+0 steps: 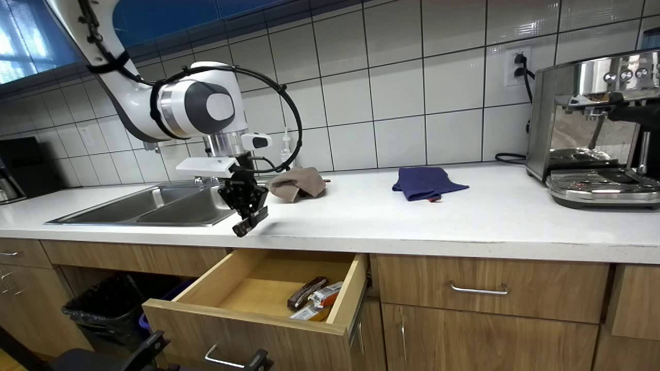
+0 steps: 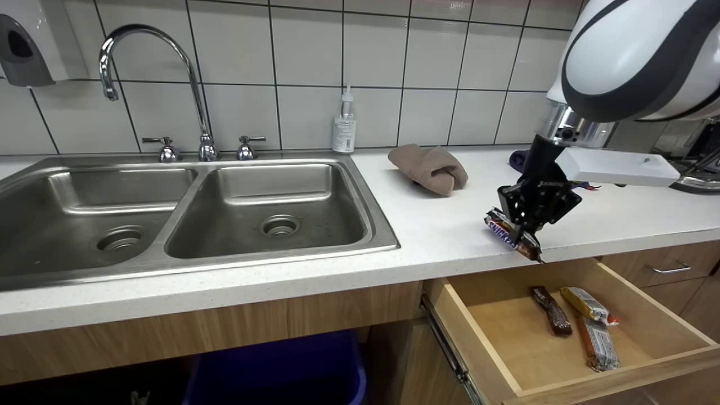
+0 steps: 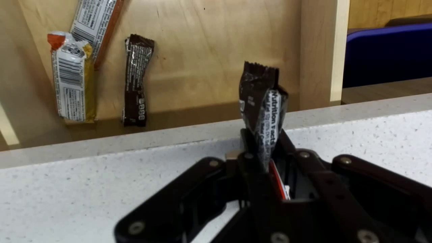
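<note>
My gripper is shut on a brown-wrapped candy bar, held tilted above the countertop's front edge near the open drawer. In the wrist view, the held candy bar sticks out past the fingertips; its lower part is hidden between the fingers. Inside the drawer lie a dark brown bar, a yellow-wrapped bar and an orange and silver bar. They also show in the wrist view: brown bar, yellow bar, orange bar.
A double sink with a faucet is set in the white countertop. A brown cloth, a blue cloth, a pump bottle and an espresso machine stand on it. A blue bin sits below the counter.
</note>
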Available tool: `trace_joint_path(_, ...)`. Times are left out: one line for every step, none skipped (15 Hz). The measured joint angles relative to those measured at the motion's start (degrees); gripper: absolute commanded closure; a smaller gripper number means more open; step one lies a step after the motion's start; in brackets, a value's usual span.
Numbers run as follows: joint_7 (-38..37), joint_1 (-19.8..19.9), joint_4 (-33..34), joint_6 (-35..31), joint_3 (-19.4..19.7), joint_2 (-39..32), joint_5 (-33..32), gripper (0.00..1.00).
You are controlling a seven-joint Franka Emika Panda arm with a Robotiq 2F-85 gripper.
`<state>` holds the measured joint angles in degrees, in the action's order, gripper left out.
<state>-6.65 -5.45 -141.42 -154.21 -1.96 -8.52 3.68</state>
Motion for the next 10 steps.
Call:
trace_joint_path(-0.12,0.0,-1.36,-0.79,0.0,0.91,0.34,0.95)
trace_joint_path(-0.21,0.0,-2.63,-1.48,0.0,1.78,0.93,0.95)
trace_joint_path(-0.26,0.01,-3.76,-2.07,0.0,2.58,1.7,0.95)
trace_joint_path(-0.42,0.04,-4.86,-2.75,0.0,3.33,2.52,0.95)
trace_joint_path(-0.67,0.08,-5.89,-3.32,0.01,4.04,3.37,0.95)
trace_joint_path(-0.91,0.13,-6.79,-3.8,0.03,4.65,4.23,0.95)
trace_joint_path(-1.13,0.17,-7.62,-4.29,0.08,5.22,5.07,0.95)
trace_joint_path(-1.3,0.24,-8.43,-4.87,0.14,5.74,6.09,0.95)
trace_joint_path(-1.43,0.36,-9.12,-5.37,0.2,6.12,7.03,0.95)
trace_joint_path(-1.55,0.52,-9.74,-5.68,0.28,6.43,7.92,0.95)
